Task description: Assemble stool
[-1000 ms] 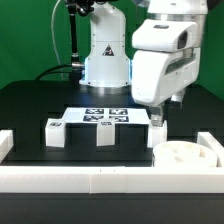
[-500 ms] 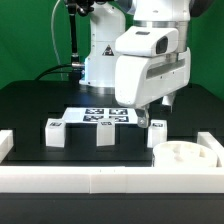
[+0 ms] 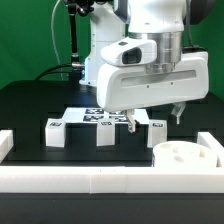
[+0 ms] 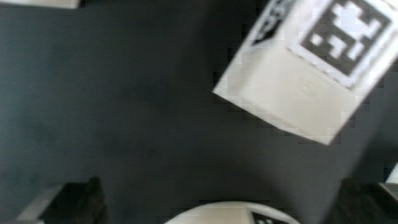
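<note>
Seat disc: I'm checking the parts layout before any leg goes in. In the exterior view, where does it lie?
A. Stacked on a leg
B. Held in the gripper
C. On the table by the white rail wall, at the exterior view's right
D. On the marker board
C: the seat disc lies flat on the table beside the rail wall, below the open, empty gripper.

A white tagged leg [image 4: 306, 80] sits squarely on the black table [image 4: 125, 110], apart from the seat disc [image 4: 228, 213].
</note>
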Available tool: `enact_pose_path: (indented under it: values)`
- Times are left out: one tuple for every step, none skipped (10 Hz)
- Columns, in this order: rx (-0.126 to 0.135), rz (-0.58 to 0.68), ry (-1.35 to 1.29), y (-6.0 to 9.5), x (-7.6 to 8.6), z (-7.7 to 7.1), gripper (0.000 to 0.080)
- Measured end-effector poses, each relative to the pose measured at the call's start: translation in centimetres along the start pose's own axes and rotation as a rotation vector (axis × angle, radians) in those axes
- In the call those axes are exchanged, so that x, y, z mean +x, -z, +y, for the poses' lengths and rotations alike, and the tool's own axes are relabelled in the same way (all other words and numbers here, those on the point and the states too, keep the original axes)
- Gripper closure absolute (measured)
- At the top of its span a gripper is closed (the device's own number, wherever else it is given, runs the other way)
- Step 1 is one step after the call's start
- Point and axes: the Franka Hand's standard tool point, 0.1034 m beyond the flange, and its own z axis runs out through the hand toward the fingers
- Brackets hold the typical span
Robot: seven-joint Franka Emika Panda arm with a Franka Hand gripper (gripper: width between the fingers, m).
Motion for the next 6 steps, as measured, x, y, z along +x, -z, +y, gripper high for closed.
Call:
enact_pose_path:
  values:
    - [0.008,0.002,-0.09,-0.02,0.02,-0.1,0.0151]
    - [0.014,0.002,-0.16,-0.03,0.04,-0.24,0.0151]
    - [0.018,0.002,-0.21,-0.04,0.06,-0.34,0.0151]
    - [0.024,0.002,-0.293,-0.05,0.08,-0.44,0.0151]
    - [0.024,-0.004,-0.399,-0.17,0.0,-0.67,0.0151]
    - [0.031,-0.016,-0.546,-0.67,-0.32,-0.8,0.0151]
